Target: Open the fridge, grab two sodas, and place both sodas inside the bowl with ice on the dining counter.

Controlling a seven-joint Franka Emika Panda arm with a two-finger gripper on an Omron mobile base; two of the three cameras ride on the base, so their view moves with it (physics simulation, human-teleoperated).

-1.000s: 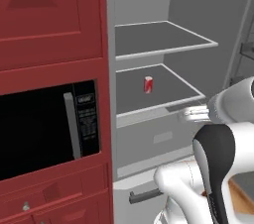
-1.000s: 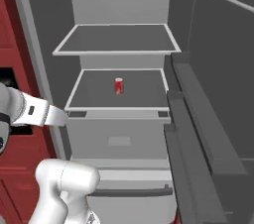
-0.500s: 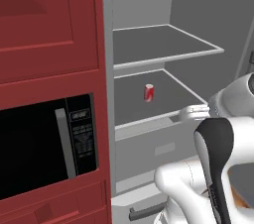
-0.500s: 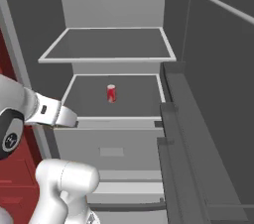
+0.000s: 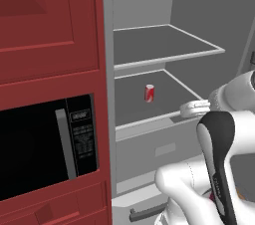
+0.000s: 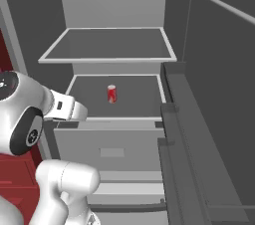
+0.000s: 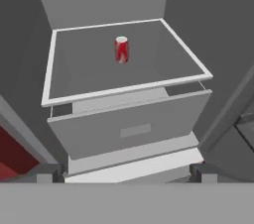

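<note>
The fridge (image 5: pixel 209 10) stands open, with its grey inside and glass shelves (image 6: pixel 107 52) showing. One soda (image 5: pixel 149 93), a small red can with a silver top, stands upright alone on the lower shelf (image 7: pixel 89 77), also seen as the soda (image 6: pixel 111 93) and the soda (image 7: pixel 121 49). My gripper (image 7: pixel 125 173) is open and holds nothing. It hangs in front of the fridge, below and short of the can, over the drawer front (image 7: pixel 134 129). My hand (image 6: pixel 67 109) sits in front of the shelf's middle. The bowl with ice and the dining counter are out of view.
Left of the fridge, a black built-in microwave (image 5: pixel 35 149) sits in dark red cabinets (image 5: pixel 50 25). The opened fridge door (image 6: pixel 219 79), with its door bins (image 6: pixel 179 134), stretches along the right. The upper shelf (image 5: pixel 164 45) is bare.
The whole picture has shifted and the fridge interior looks nearer, so the base has moved. The soda stays in place on its shelf. My gripper stays open.
</note>
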